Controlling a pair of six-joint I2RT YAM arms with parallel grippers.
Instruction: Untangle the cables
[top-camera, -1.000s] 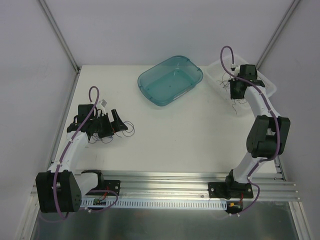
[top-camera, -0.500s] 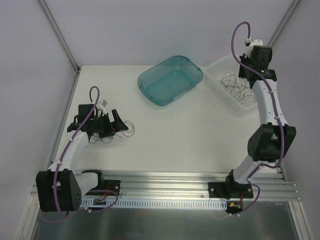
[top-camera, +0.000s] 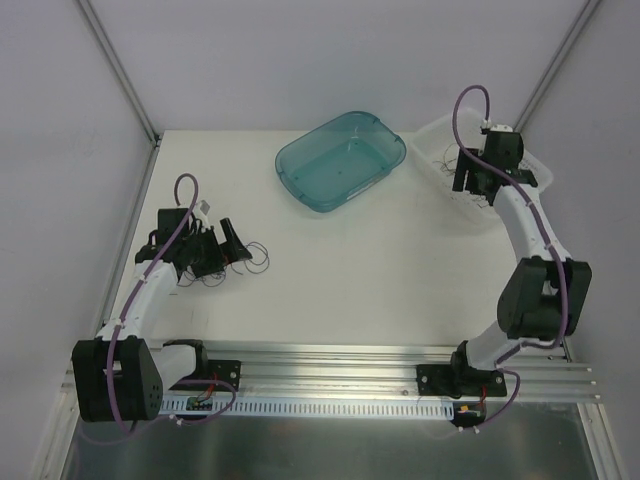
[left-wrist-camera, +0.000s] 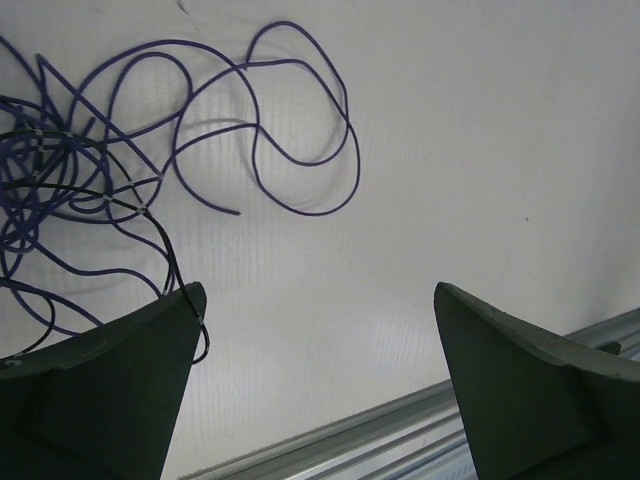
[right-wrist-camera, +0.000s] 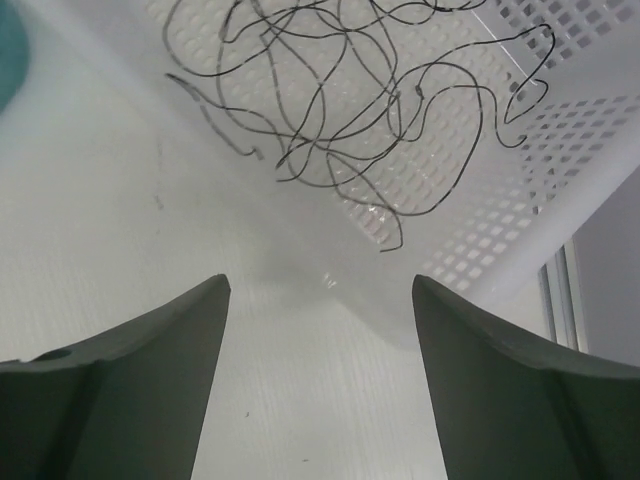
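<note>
A tangle of thin purple and black cables (left-wrist-camera: 95, 165) lies on the white table, just left of my left gripper (left-wrist-camera: 318, 290). That gripper is open and holds nothing; one black strand passes by its left fingertip (left-wrist-camera: 185, 305). From above, these cables (top-camera: 252, 260) loop out beside the left gripper (top-camera: 230, 245). More thin black cables (right-wrist-camera: 350, 90) lie loose in a white perforated basket (right-wrist-camera: 560, 130), all inside its near rim. My right gripper (right-wrist-camera: 320, 281) hangs open and empty above the table at that rim, seen from above at the basket's near side (top-camera: 470, 182).
A teal plastic tub (top-camera: 340, 160) sits at the back centre, between the two arms. The white basket (top-camera: 430, 135) stands in the back right corner. An aluminium rail (left-wrist-camera: 400, 430) runs along the table's near edge.
My right gripper went from shut to open. Its arm rose over the basket, then came back down to the near rim. The black cables it held now lie in the basket. The left arm stayed still.
</note>
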